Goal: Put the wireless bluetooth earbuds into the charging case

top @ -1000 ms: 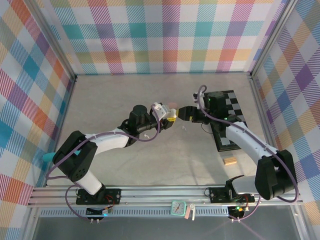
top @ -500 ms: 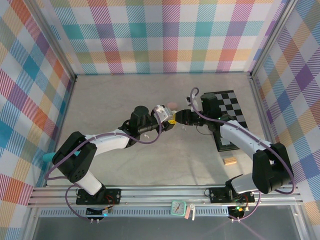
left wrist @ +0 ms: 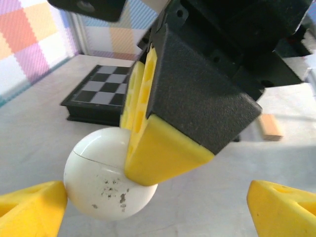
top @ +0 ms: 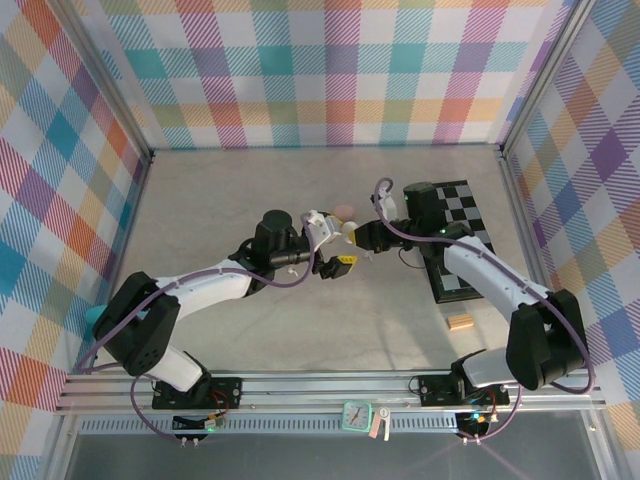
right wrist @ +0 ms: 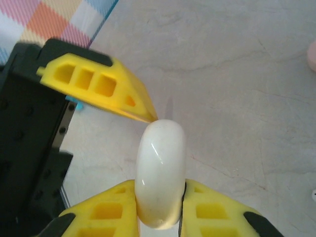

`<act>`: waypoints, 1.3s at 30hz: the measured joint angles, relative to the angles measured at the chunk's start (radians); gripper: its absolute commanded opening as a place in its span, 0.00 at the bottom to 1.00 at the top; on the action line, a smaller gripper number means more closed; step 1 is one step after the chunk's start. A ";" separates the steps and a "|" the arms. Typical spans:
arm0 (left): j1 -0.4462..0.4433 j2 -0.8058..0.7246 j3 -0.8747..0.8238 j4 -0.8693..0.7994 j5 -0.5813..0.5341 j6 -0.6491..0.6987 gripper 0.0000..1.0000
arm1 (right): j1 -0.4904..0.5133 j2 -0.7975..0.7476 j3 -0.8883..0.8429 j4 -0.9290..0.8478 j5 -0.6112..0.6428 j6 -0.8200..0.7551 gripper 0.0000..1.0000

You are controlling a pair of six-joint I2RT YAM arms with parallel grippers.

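Two arms meeting at the centre of the top view, above a pale table [top: 250,190]. The right gripper [top: 354,240] is seen reaching in from the right, and its jaws are pinched on a white, pebble-shaped charging case [left wrist: 98,182]. In the right wrist view the case is held edge-on between the two yellow fingers [right wrist: 106,212] at the bottom centre of the frame. A thin seam is visible across its upper left in the left wrist view, where dark specks mark its lower face.

The left gripper [top: 343,247] is directed at the case from the left, with its jaws spread wide. Its yellow fingertips [left wrist: 32,207] are seen in the lower corners of the left wrist view, either side of the case. One tip lies at the case's edge; whether it touches cannot be told.

A black-and-white checkered board [top: 455,235] is placed at the right of the table, with a tan wooden block [top: 459,321] below it. A small pink object [top: 344,210] is seen just above the grippers.
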 measured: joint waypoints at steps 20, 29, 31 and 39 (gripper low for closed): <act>0.045 -0.030 0.089 -0.422 0.437 0.014 0.50 | 0.085 -0.031 0.118 -0.491 -0.152 -0.584 0.17; 0.044 -0.030 0.096 -0.515 0.492 0.079 0.40 | 0.100 -0.031 0.130 -0.502 -0.164 -0.599 0.16; 0.043 -0.030 0.098 -0.529 0.495 0.090 0.40 | 0.105 -0.031 0.134 -0.507 -0.165 -0.599 0.15; 0.041 -0.030 0.113 -0.552 0.496 0.102 0.35 | 0.116 -0.028 0.156 -0.529 -0.172 -0.615 0.14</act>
